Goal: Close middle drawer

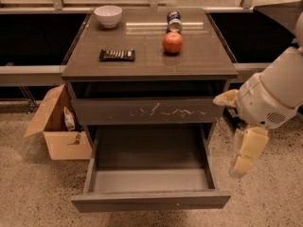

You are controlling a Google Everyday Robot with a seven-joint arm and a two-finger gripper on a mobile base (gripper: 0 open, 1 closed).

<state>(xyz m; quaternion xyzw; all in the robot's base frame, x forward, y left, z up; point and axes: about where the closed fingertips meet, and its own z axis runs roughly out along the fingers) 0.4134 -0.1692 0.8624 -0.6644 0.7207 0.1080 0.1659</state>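
The middle drawer is pulled far out of the dark grey cabinet. Its flat, handle-less front faces me at the bottom of the view, with a tiny pale speck right of centre, and its inside is bare. Above it the taller front with white scratch marks sits nearly shut. My gripper, pale and cream-coloured on a white arm, hangs to the right of the open drawer, beside its right wall and apart from it.
On the cabinet top stand a white bowl, a dark snack bar, a red apple and a can lying on its side. An open cardboard box sits on the floor at left. Speckled floor lies in front.
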